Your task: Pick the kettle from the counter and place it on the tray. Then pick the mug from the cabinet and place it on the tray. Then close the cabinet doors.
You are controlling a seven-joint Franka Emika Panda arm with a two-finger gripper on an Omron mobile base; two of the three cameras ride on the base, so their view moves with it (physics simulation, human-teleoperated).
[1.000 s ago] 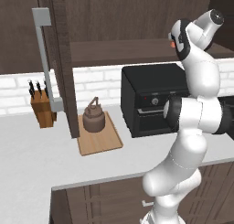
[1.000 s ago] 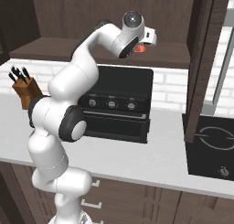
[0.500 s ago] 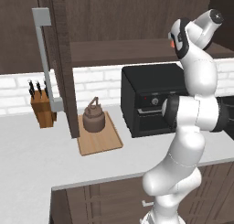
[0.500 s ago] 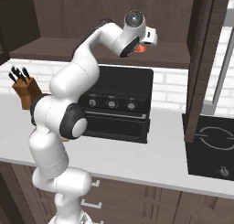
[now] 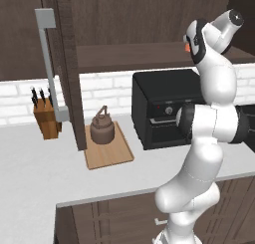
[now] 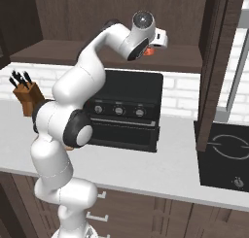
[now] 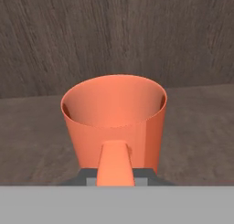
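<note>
Reaching high into the cabinet [image 5: 149, 24], the white arm has its gripper [image 6: 154, 43] right at the mug [image 7: 114, 122]. The orange mug stands upright on the cabinet shelf [image 7: 201, 127], mouth up, with the wooden back wall behind it. Seen from the hand, the mug sits straight ahead and very close, and its loop handle [image 7: 114, 166] points back toward the hand and runs down between the two fingers. So the coming lift depends on that handle: if the fingers pinch it well, the mug should come out toward the room and then go down and to the left, where the tray [image 5: 108, 151] lies on the counter [image 5: 30, 168].

The fingertips are hidden behind the handle and the grey band, so I cannot tell if the gripper has the handle tight or is only closing around it. From the right side, a bit of orange peeks out just under the hand.

The kettle [image 5: 102, 128] already sits on the tray, near its back edge. A knife block [image 5: 46, 116] stands to the left, and a black oven [image 5: 164, 108] stands under the shelf. The cabinet door [image 5: 67, 68] hangs open.

Compared with a second ago, the arm and hand look to be in almost the same spot, and the kettle and tray have not moved.
</note>
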